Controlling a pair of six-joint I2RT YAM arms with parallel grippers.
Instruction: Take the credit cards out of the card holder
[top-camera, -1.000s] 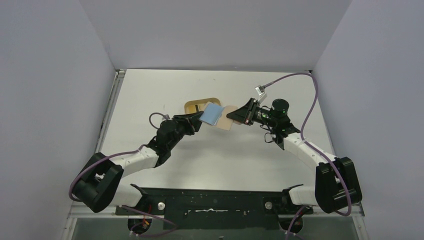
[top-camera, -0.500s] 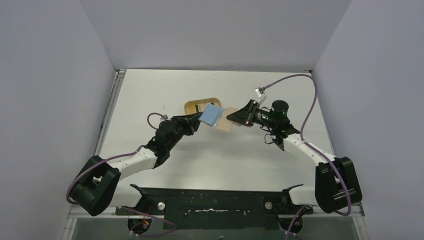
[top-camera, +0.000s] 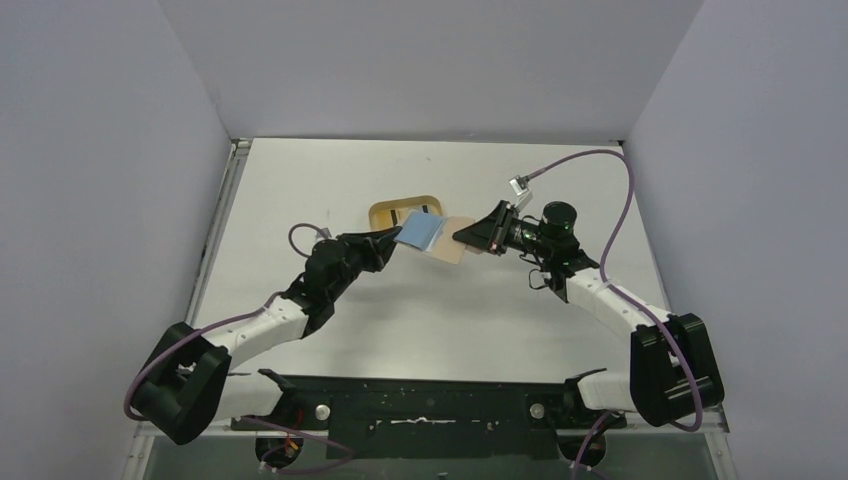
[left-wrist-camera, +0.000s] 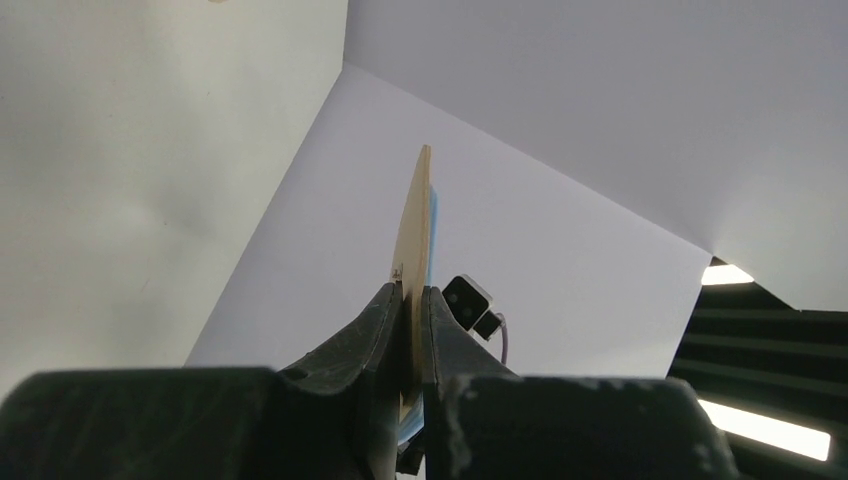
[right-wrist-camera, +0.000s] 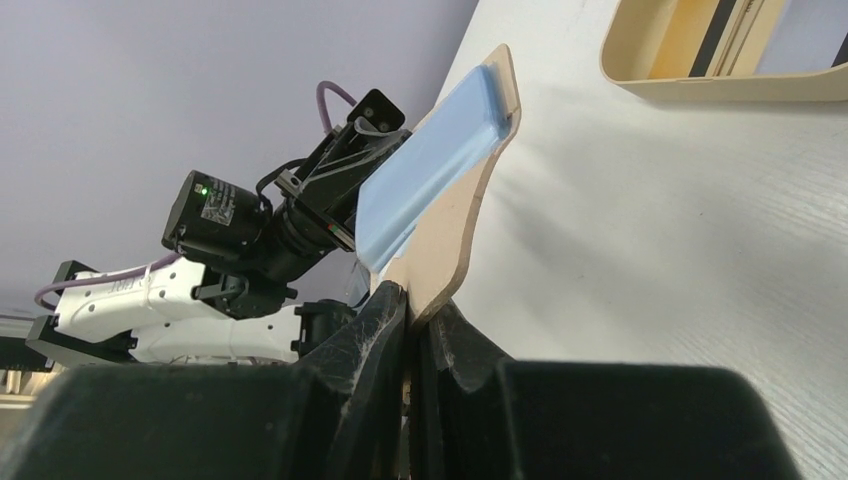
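The tan card holder (top-camera: 455, 244), with its light blue inner panel (top-camera: 420, 230), hangs open above the table between both grippers. My left gripper (top-camera: 397, 241) is shut on its blue-panel side; in the left wrist view the holder (left-wrist-camera: 415, 220) stands edge-on between the shut jaws (left-wrist-camera: 412, 295). My right gripper (top-camera: 463, 236) is shut on the rounded tan tab (right-wrist-camera: 470, 225), with the blue panel (right-wrist-camera: 430, 165) above my jaws (right-wrist-camera: 412, 300). In the tray lie flat cards, one with a dark stripe (right-wrist-camera: 716, 35) and one bluish-grey (right-wrist-camera: 800, 40). I cannot tell whether a card is still in the holder.
The oval tan rimmed tray (top-camera: 385, 212) stands on the table just behind the held holder; it also shows in the right wrist view (right-wrist-camera: 720, 88). White walls close in the table on the left, back and right. The left arm (right-wrist-camera: 240, 235) faces my right gripper.
The left arm has stretched forward a little and the holder has stayed in about the same place. My left gripper has just closed; my right gripper keeps its hold.
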